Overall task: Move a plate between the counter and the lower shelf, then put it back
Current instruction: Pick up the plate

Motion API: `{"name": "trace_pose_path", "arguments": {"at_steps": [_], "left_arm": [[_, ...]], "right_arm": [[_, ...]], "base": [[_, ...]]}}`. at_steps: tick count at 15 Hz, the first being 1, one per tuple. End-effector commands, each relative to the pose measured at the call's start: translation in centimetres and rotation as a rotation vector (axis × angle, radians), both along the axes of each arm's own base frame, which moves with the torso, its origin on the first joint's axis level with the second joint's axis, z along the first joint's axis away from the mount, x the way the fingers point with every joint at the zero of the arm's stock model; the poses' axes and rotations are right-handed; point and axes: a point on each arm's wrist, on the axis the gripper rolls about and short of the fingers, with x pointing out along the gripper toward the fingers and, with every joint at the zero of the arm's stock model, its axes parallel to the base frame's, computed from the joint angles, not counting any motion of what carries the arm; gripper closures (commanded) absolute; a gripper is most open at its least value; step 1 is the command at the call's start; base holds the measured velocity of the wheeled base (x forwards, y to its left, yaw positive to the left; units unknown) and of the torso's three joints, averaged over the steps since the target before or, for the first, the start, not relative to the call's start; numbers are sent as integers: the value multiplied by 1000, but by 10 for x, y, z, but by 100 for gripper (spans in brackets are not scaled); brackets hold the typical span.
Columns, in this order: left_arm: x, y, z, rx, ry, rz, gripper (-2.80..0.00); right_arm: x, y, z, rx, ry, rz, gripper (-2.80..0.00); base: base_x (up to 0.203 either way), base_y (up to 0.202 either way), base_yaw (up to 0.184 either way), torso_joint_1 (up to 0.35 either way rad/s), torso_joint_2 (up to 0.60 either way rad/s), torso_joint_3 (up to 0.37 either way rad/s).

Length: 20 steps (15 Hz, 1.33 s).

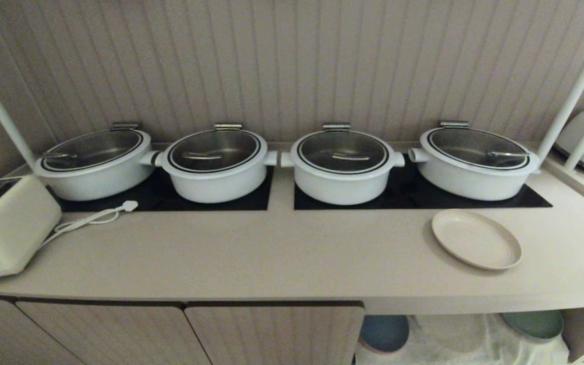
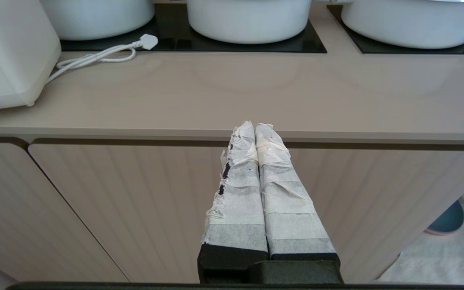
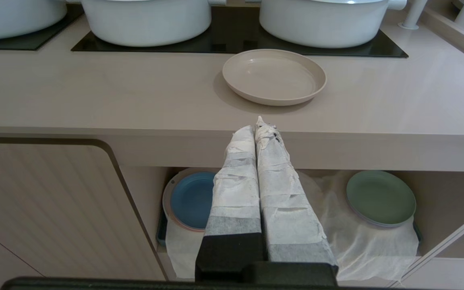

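Taped right tool hangs pressed together and empty, just short of the desk edge, where the plate lies flat before the white pots. Its shallow rim offers little purchase — a grab could skid it against a pot, or let it slip on the way to the lower shelf between the blue plate and the green plate.

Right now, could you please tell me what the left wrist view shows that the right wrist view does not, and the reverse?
Only the left wrist view shows the white appliance on the counter and its loose cord and plug, with the shut left tool in front of ribbed cabinet doors.

Only the right wrist view shows the cream plate on the counter, the green plate in the lower shelf, and the shut right tool.

Both show white pots on black hob panels and the blue plate.
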Motion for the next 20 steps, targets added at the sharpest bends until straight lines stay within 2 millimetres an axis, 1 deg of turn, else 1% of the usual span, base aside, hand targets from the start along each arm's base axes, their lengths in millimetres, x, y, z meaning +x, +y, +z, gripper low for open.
{"name": "trace_pose_path", "arguments": {"at_steps": [1, 20], "left_arm": [[0, 0, 0, -1, 0, 0, 0], [0, 0, 0, 10, 0, 2, 0]], "right_arm": [[0, 0, 0, -1, 1, 0, 0], [0, 0, 0, -1, 3, 0, 0]], "base": [[0, 0, 0, 0, 0, 0], [0, 0, 0, 0, 0, 0]]}}
